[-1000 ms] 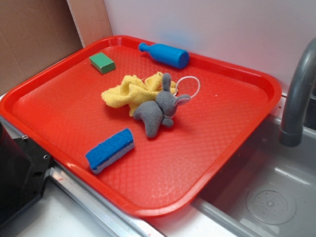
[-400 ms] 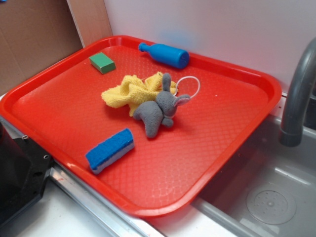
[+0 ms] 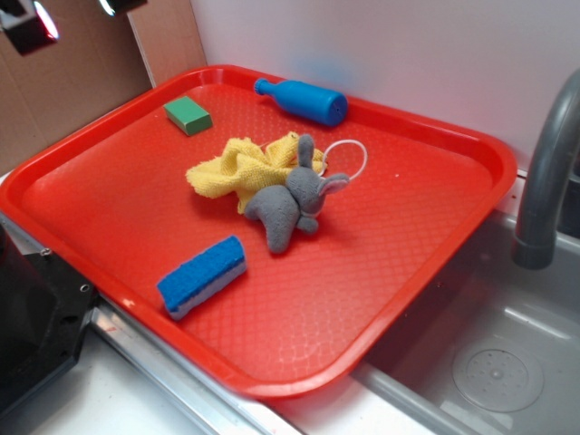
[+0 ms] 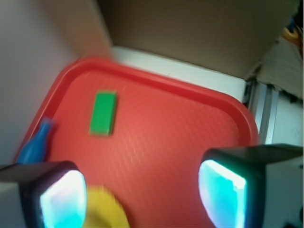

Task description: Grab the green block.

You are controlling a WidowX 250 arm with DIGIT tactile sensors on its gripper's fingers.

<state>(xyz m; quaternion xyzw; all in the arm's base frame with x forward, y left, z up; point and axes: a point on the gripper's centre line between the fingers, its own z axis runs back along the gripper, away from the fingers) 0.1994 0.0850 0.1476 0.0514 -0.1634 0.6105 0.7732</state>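
Note:
The green block (image 3: 188,115) lies flat in the far left corner of the red tray (image 3: 390,245). In the wrist view the green block (image 4: 103,113) sits well ahead of my fingers, up and left of centre, on the tray (image 4: 166,137). My gripper (image 3: 72,11) shows only at the top left edge of the exterior view, high above and left of the block. Seen from the wrist, the gripper (image 4: 142,197) is open, with only tray floor and a bit of yellow cloth between the fingers.
A blue bottle (image 3: 304,98) lies at the tray's back rim. A yellow cloth (image 3: 240,165) and a grey plush rabbit (image 3: 288,206) sit mid-tray, and a blue-and-white sponge (image 3: 201,275) near the front. A grey faucet (image 3: 544,172) and sink (image 3: 489,362) are to the right.
My gripper's fingertips have come into the top left corner of the exterior view. Nothing on the tray has moved.

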